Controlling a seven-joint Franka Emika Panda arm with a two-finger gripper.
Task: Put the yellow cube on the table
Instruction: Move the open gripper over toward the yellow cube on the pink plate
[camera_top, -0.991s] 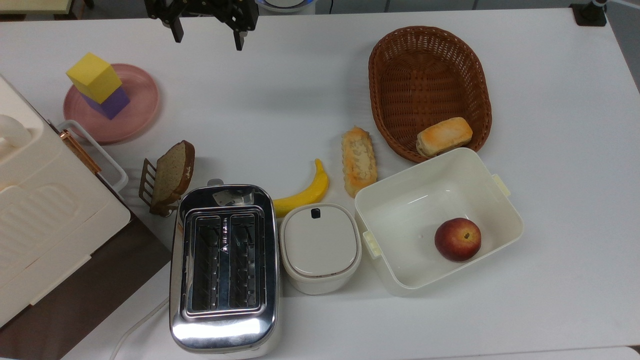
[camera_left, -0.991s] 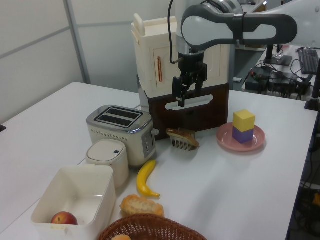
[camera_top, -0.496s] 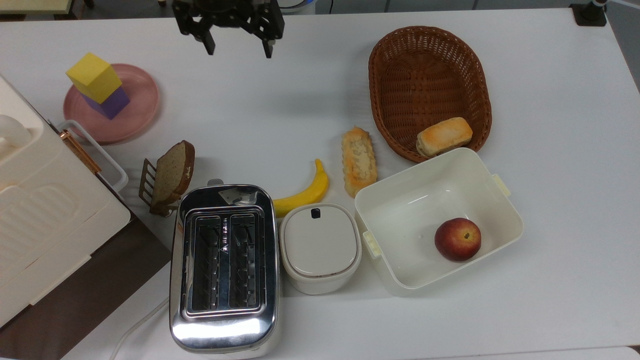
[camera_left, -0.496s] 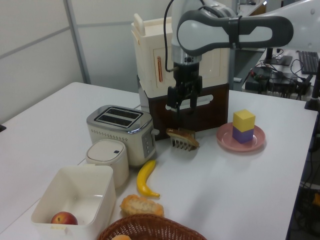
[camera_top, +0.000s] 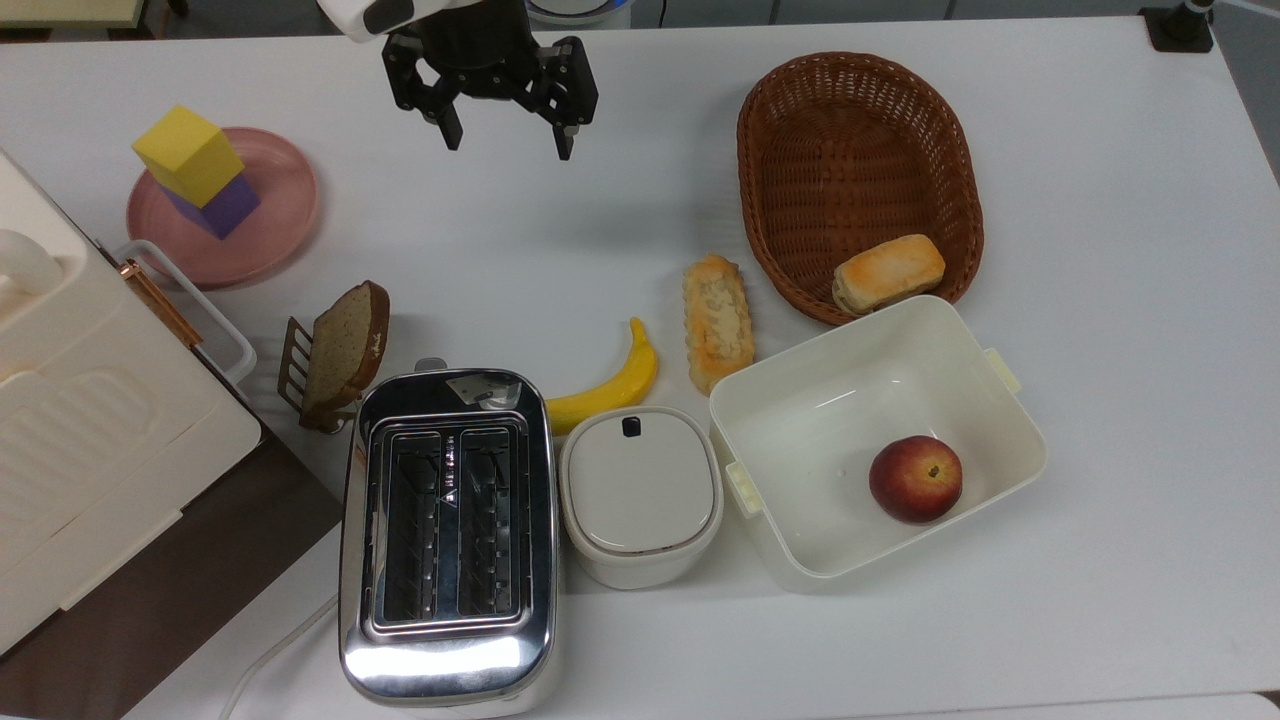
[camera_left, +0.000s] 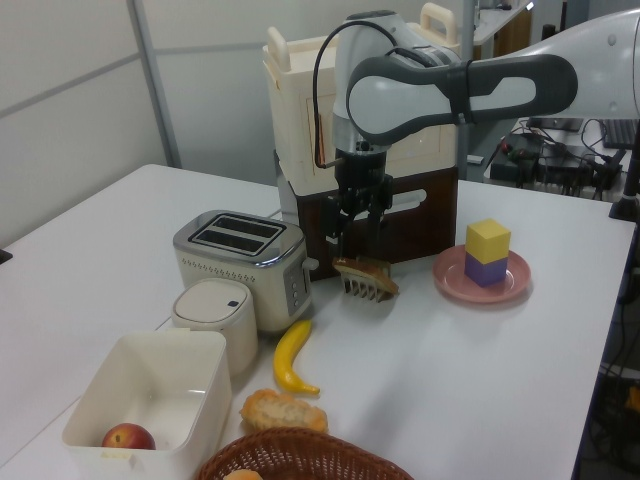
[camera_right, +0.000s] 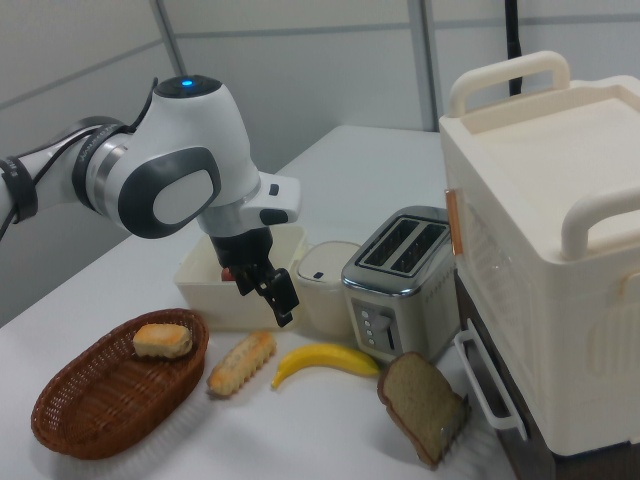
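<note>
I hold the black two-finger gripper (camera_top: 505, 140) spread and empty; the matte yellow foam cube (camera_top: 187, 155) rests stacked on the purple cube (camera_top: 225, 207).

Counted on table (camera_top: 1100, 620): two cubes, yellow cube (camera_top: 188, 155) atop purple cube (camera_top: 222, 207); one plate (camera_top: 280, 215); one banana (camera_top: 607, 382); one peach (camera_top: 915, 478); two bread rolls (camera_top: 717, 320); one toast slice (camera_top: 347, 345); one basket (camera_top: 855, 150).
</note>
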